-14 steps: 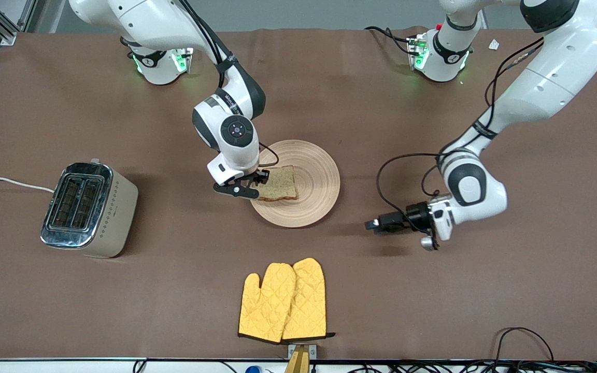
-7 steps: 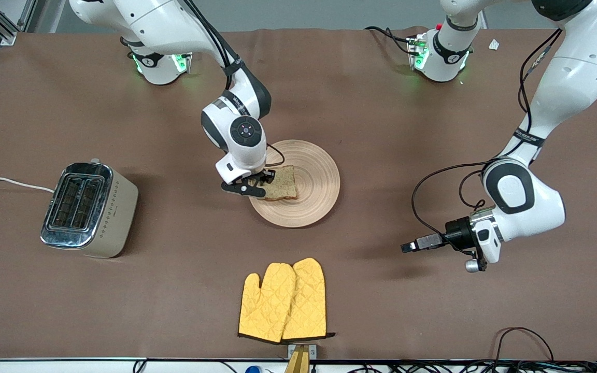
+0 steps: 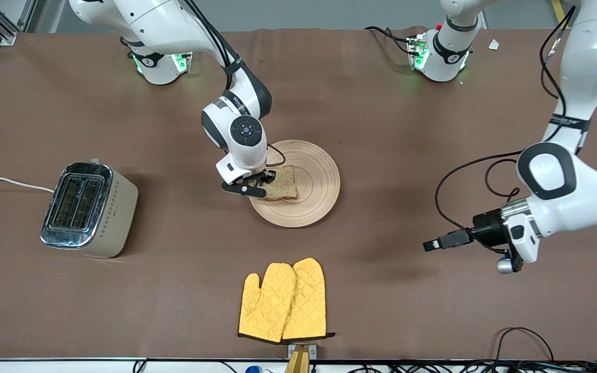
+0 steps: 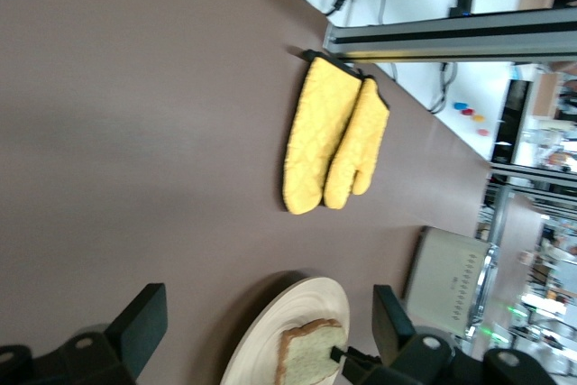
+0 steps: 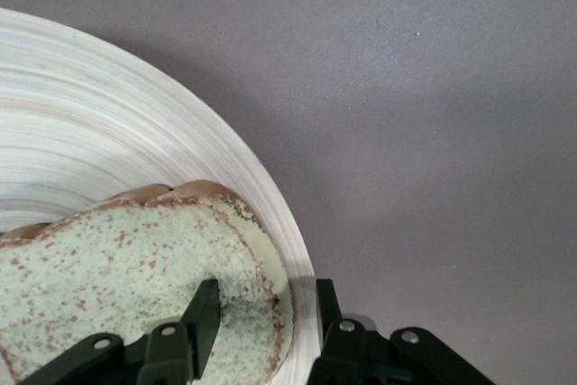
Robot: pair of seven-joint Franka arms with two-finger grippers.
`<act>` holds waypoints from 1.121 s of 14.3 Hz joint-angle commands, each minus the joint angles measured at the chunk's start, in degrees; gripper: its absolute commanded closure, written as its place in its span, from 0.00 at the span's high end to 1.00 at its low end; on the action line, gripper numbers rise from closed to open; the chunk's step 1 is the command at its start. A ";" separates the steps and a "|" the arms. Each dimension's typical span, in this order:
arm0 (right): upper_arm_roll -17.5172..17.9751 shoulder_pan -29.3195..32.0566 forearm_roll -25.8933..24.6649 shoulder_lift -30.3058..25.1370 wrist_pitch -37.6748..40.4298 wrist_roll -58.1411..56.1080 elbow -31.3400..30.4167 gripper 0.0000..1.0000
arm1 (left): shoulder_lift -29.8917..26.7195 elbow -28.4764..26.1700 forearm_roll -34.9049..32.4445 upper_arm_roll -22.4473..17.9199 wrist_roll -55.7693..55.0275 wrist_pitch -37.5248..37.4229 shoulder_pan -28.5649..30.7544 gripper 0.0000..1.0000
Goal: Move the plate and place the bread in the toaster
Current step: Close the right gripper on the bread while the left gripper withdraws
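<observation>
- Nearest the front camera, a pair of yellow oven mitts (image 3: 283, 300) lies flat on the brown desk (image 3: 174, 290), close to its edge; the left wrist view shows them too (image 4: 329, 137)
- The left hand (image 3: 432, 244) hangs over bare desk toward the left arm's end, well apart from the plate; its fingers (image 4: 140, 335) stand wide apart with nothing between them
- The toaster (image 3: 87, 210) sits toward the right arm's end of the desk — chrome top up, both slots unfilled, its white cord (image 3: 8, 182) trailing off the desk's edge
- The plate (image 3: 319, 181) rests on the desk near the middle, farther from the camera than the mitts
- The bread (image 3: 282, 184) lies flat on the plate, at the part of it toward the toaster, its edge near the rim
- The right hand (image 3: 255, 187) is down at that rim: in the right wrist view one finger (image 5: 200, 317) presses on top of the slice (image 5: 117, 286) while the other (image 5: 326, 306) sits just outside the plate's rim (image 5: 261, 196) — the hand is closing over the slice's edge, but whether it grips firmly I cannot tell
</observation>
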State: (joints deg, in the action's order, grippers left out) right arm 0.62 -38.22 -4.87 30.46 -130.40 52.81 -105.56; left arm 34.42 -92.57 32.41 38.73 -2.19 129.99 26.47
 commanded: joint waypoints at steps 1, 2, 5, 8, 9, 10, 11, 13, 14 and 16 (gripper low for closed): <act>-0.18 -0.46 -1.02 0.73 -1.00 2.82 0.36 0.47 | -4.26 -0.51 -7.59 -0.23 -10.59 -1.49 -0.37 1.00; -0.18 -0.46 -1.02 0.91 -1.09 2.91 0.36 0.46 | -5.14 -0.60 -10.32 0.12 -14.38 -1.58 -0.46 1.00; -0.18 -0.46 -0.93 0.91 -1.44 3.00 0.36 0.39 | -8.48 -0.42 -18.92 0.39 -22.57 -4.82 -0.81 1.00; -0.18 -0.37 -0.84 0.91 -1.96 3.09 0.36 0.27 | -11.99 -0.25 -30.35 0.39 -24.09 -11.23 -0.54 1.00; -0.18 -0.28 -0.84 1.09 -2.14 3.09 0.36 0.22 | -12.96 -0.16 -33.17 0.39 -24.09 -13.25 -0.46 1.00; -0.18 -0.11 -0.76 1.26 -2.23 3.18 0.36 0.19 | -14.36 -0.16 -36.68 0.30 -24.09 -15.45 -0.46 1.00; -0.18 -0.02 -0.76 1.35 -2.75 3.18 0.36 0.15 | -15.60 -0.16 -39.76 0.21 -24.00 -17.38 -0.37 1.00; -0.18 0.16 -0.76 1.70 -3.02 3.18 0.36 0.13 | -17.10 1.24 -42.94 0.04 -23.82 -21.33 -0.28 1.00; -0.18 0.25 -0.76 1.88 -3.11 3.18 0.36 0.11 | -17.19 2.73 -43.91 0.03 -23.65 -24.23 -0.28 1.00; -0.18 0.25 -0.76 1.88 -3.02 3.18 0.36 0.05 | -17.10 7.12 -47.16 -0.05 -23.56 -30.47 -0.11 1.00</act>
State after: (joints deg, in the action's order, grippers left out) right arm 0.36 -38.25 -4.86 31.03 -132.32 54.77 -105.59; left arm 17.82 -89.33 -11.81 38.82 -25.88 105.05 26.17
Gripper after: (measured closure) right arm 0.921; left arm 0.000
